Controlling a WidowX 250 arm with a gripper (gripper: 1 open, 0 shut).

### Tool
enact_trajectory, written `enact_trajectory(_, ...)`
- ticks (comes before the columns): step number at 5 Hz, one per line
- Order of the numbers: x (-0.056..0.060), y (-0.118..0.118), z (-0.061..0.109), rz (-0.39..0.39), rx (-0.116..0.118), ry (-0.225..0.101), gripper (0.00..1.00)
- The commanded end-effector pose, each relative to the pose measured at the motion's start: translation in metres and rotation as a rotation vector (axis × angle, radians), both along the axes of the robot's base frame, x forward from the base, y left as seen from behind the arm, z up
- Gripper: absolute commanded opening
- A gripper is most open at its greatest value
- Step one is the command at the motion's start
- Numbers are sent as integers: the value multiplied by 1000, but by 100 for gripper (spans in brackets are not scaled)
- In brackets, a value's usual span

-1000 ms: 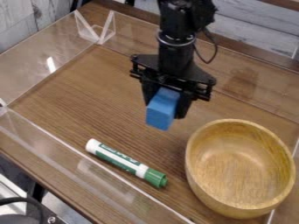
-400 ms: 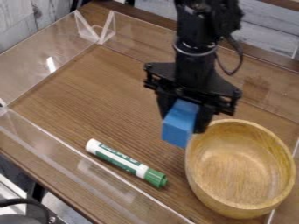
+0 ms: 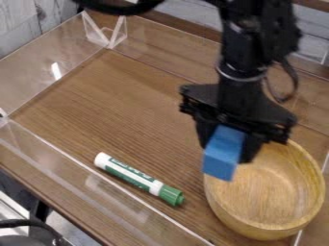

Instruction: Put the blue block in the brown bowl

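Across the desk (image 3: 129, 106), the end effector (image 3: 222, 139) reached down from the far edge toward the near right corner, where the brown bowl (image 3: 278, 195) sat. Its fingers were narrow, closed on the blue block (image 3: 222, 156). The marker pen (image 3: 139, 179) lay by the near edge, apart from the bowl and left of it in the view. The block hung tilted, its lower end pointing down, and in the view it overlapped the bowl's far left rim; its true height over that rim could not be told.

The step in hand, as I judged it, was carrying the block over the bowl. Doing it well called for keeping the block above the rim and moving it farther right and nearer, until it was over the hollow's middle. Then a short lowering and a gentle opening would have suited it. Letting go too soon risked a drop onto the rim or a tumble outside.

Compared with the first frame, the arm had shifted right and nearer, bringing the block from bare desk beside the bowl to the bowl's rim. The grip looked unchanged, and the bowl and the pen had stayed put.
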State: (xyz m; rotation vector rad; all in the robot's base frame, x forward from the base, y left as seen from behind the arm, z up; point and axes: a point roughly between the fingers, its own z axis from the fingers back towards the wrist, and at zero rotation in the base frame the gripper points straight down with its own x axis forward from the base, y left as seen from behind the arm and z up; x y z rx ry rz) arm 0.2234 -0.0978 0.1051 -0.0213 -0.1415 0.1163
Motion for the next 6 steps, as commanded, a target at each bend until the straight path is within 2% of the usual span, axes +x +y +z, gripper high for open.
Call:
enact_trajectory(1, 1, -19, 4, 19, -30, -53, 0)
enact_trajectory(2, -1, -29, -8, 24, -52, -66, 0)
enact_trajectory(4, 3, -23, -23, 35, -107, -93, 0)
enact_trajectory(5, 7, -23, -28, 30, -117, -89, 100)
enact_trajectory(6, 8, -22, -32, 27, -121, -82, 100)
